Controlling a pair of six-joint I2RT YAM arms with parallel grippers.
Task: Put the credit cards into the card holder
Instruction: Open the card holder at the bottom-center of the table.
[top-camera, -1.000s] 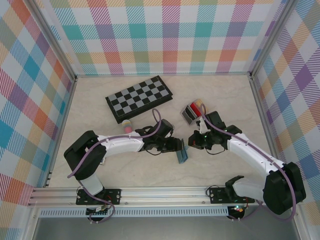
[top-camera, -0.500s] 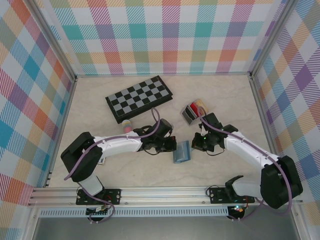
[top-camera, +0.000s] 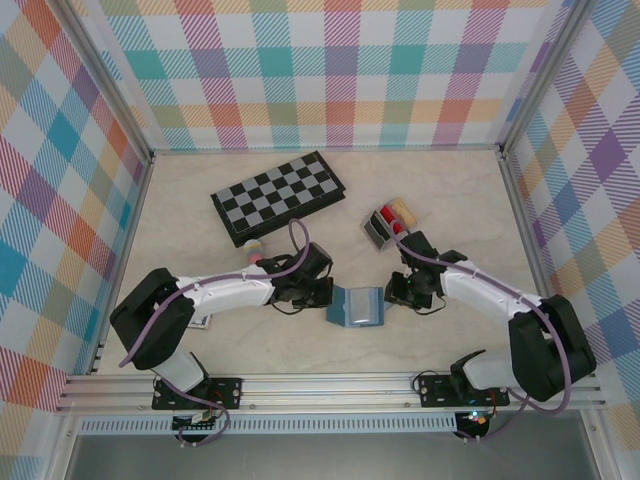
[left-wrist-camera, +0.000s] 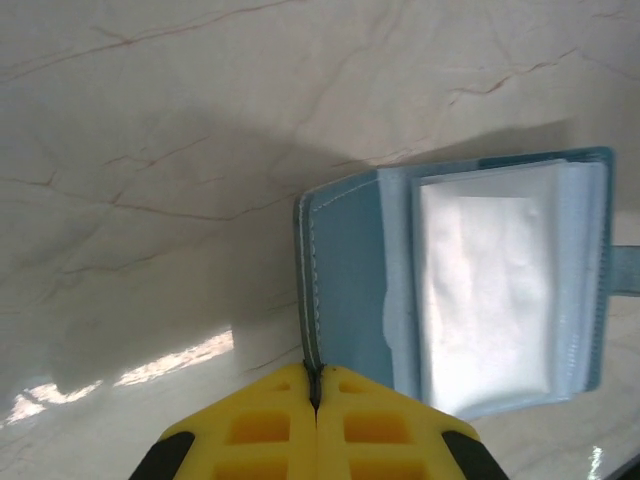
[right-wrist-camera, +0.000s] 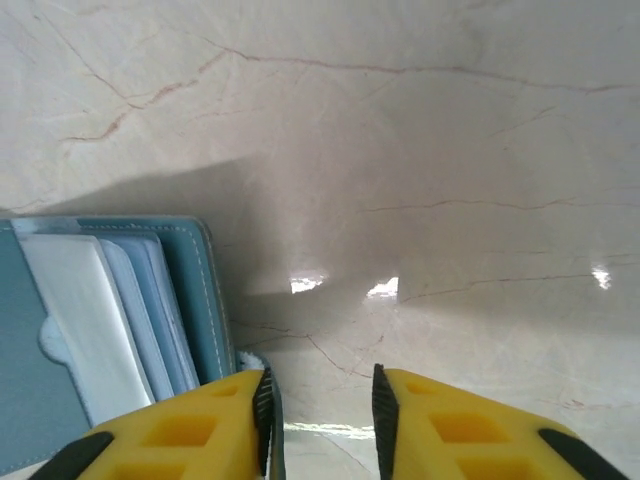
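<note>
pale marbled table (top-camera: 180, 200) carries the card holder (top-camera: 357, 306), open face up at front middle, long axis 9 to 3 o'clock. left gripper (top-camera: 322, 296) pinches its 9 o'clock edge; right gripper (top-camera: 398, 293), jaws parted, sits at its 3 o'clock edge. credit cards (top-camera: 386, 219), in a grey tray (top-camera: 373, 232), lie at 1 o'clock, nearer the right gripper.

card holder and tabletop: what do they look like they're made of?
The card holder: probably faux leather, matte teal, with a stitched seam along the edge. Its inner sleeves: likely clear plastic, frosted and shiny. The tabletop: marble look, beige with brown veins, glossy glare spots; could be stone or printed laminate.
</note>
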